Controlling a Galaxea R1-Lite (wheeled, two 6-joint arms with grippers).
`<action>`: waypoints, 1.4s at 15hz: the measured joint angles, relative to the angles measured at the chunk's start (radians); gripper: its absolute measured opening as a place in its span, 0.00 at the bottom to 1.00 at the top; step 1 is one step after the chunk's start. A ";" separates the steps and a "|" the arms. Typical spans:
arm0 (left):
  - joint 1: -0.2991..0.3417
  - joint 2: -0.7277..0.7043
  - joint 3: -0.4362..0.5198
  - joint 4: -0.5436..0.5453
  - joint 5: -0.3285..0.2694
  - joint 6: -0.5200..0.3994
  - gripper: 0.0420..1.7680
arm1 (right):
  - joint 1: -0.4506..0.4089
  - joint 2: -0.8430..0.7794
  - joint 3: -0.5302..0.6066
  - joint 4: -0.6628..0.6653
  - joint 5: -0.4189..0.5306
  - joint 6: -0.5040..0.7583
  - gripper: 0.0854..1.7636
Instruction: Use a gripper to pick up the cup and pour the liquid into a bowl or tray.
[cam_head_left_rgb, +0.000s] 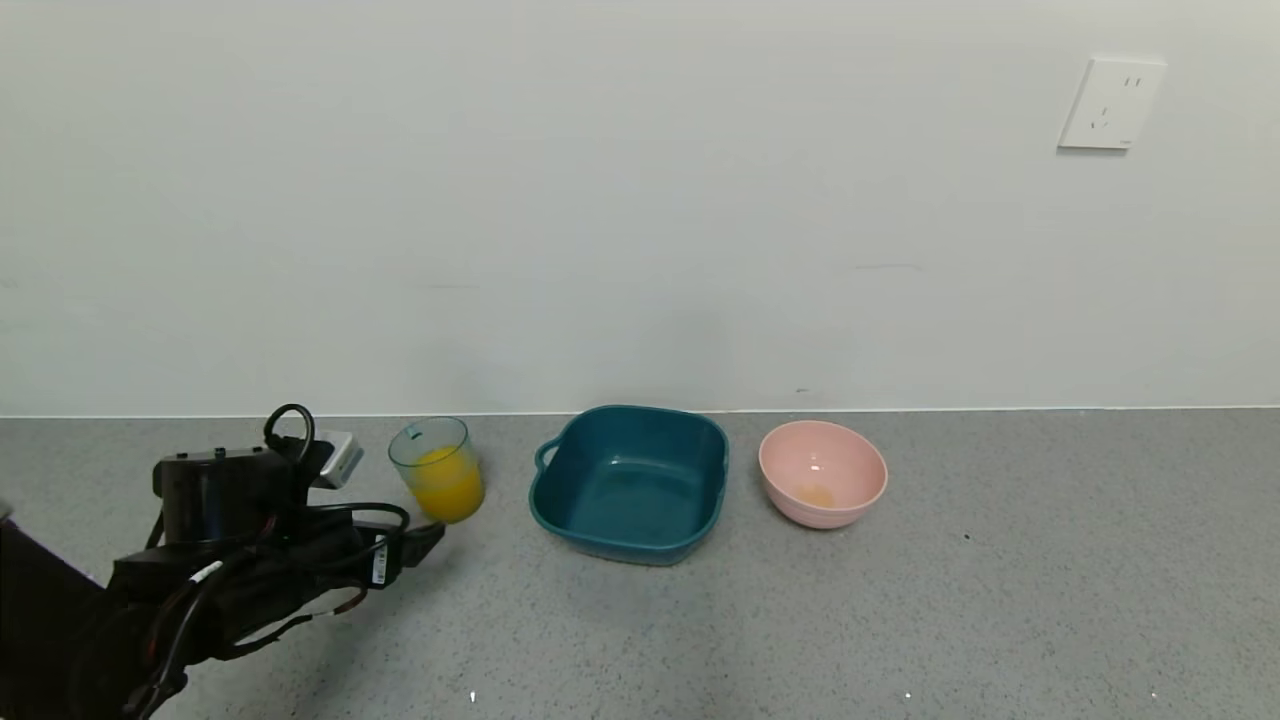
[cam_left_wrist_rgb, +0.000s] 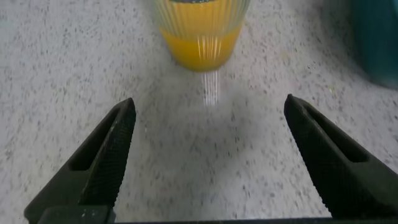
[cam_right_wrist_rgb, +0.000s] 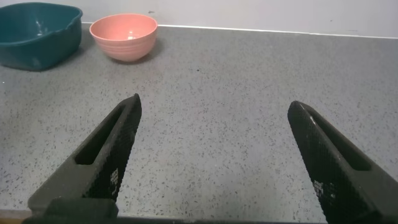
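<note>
The cup (cam_head_left_rgb: 432, 446), a clear ribbed tumbler, stands upright on the grey counter, about half full of orange-yellow liquid (cam_head_left_rgb: 449, 487). The dark teal square dish (cam_head_left_rgb: 622, 537) sits just to its right and looks empty. My left gripper (cam_head_left_rgb: 418, 522) is open and empty, low over the counter, just short of the cup on its near-left side. In the left wrist view the cup (cam_left_wrist_rgb: 200, 38) stands just beyond the open left gripper (cam_left_wrist_rgb: 208, 107), centred between the fingers, with the dish's edge (cam_left_wrist_rgb: 377, 37) to one side. My right gripper (cam_right_wrist_rgb: 214, 102) is open and empty, out of the head view.
A round pink bowl (cam_head_left_rgb: 822, 476) with a little orange residue stands right of the teal dish; both also show in the right wrist view, the bowl (cam_right_wrist_rgb: 124, 36) beside the dish (cam_right_wrist_rgb: 37, 36). The wall runs close behind the vessels. A wall socket (cam_head_left_rgb: 1110, 103) is at the upper right.
</note>
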 joint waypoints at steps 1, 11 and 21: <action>-0.003 0.049 -0.005 -0.057 -0.001 0.000 0.97 | 0.000 0.000 0.000 0.000 0.000 0.000 0.97; -0.053 0.262 -0.210 -0.103 0.013 -0.042 0.97 | 0.001 0.000 0.000 0.000 0.001 0.000 0.97; -0.013 0.313 -0.298 -0.093 0.027 -0.040 0.97 | 0.001 0.000 0.000 0.000 0.000 0.000 0.97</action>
